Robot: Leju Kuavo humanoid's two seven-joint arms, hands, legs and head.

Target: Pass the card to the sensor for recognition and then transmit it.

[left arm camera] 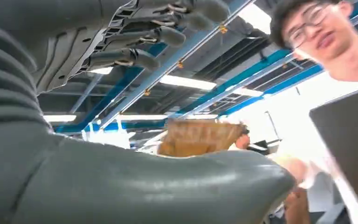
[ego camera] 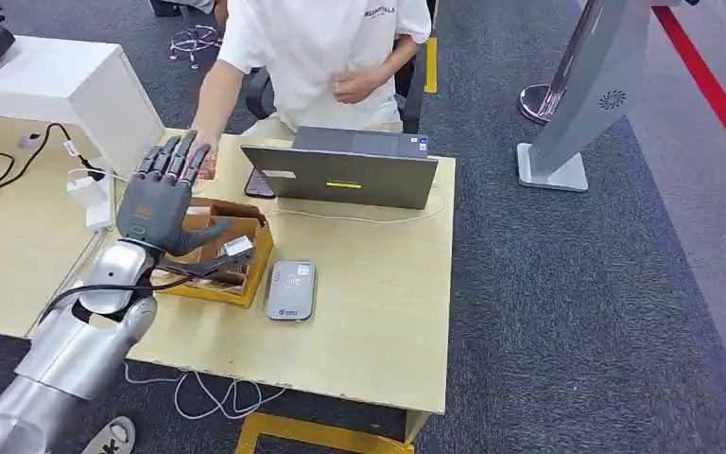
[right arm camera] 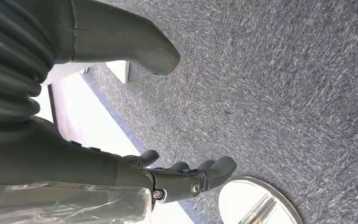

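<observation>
My left hand [ego camera: 161, 203] raised over cardboard box [ego camera: 232, 248], empty, fingers spread.
Card reader [ego camera: 291, 289] lay beside box; my right hand [right arm camera: 186, 177] hung empty, fingers loosely apart, above carpet [right arm camera: 284, 84].

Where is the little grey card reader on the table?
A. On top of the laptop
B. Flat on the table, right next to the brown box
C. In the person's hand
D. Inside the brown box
B: the grey card reader lies flat on the wooden table, beside the brown box, on the side away from the robot's left hand.
</observation>
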